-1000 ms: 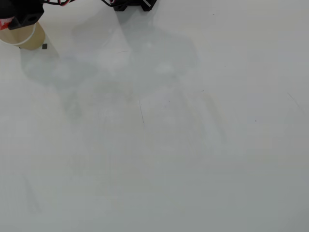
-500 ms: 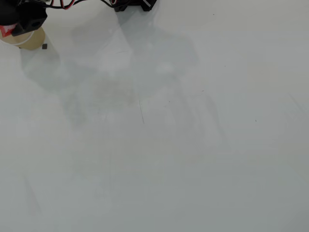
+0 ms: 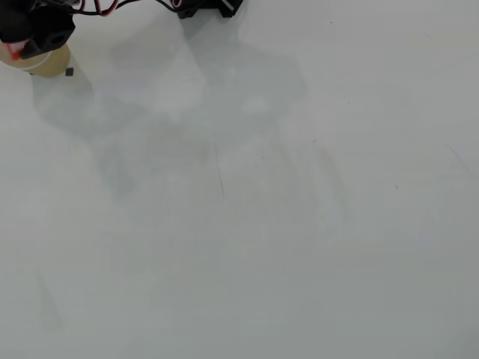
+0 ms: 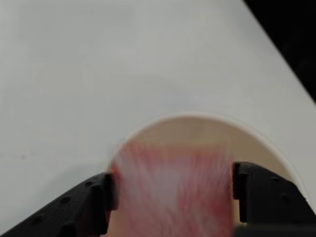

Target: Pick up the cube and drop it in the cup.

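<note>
Hand (image 4: 172,197) shifted over cup (image 4: 197,131); cube (image 4: 170,190) blurred

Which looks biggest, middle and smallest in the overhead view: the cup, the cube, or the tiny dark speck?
1. The cup, biggest, though partly hidden.
2. The cube; only a red sliver shows, so this is unsure.
3. The dark speck, smallest.

In the wrist view, the small red block (image 4: 170,190) sits between the black two-finger gripper (image 4: 171,190)'s jaws. The tan paper cup (image 4: 256,140) lies directly below them. In the overhead view, the cup (image 3: 46,63) stands at the white table (image 3: 262,224)'s top-left corner.
</note>
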You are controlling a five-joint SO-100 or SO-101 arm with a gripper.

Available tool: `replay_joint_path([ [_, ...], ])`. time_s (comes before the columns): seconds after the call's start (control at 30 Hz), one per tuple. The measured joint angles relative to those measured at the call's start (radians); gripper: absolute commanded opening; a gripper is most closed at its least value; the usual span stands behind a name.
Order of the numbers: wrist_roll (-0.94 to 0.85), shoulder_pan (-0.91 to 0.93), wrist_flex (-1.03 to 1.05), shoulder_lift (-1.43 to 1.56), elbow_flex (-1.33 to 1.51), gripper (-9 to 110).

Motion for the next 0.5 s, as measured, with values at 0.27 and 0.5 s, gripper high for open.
replay_joint_path([
  [0.27, 0.000, 0.029, 0.000, 0.000, 0.000, 20],
  [0.5, 0.000, 0.026, 0.000, 0.000, 0.000, 26],
])
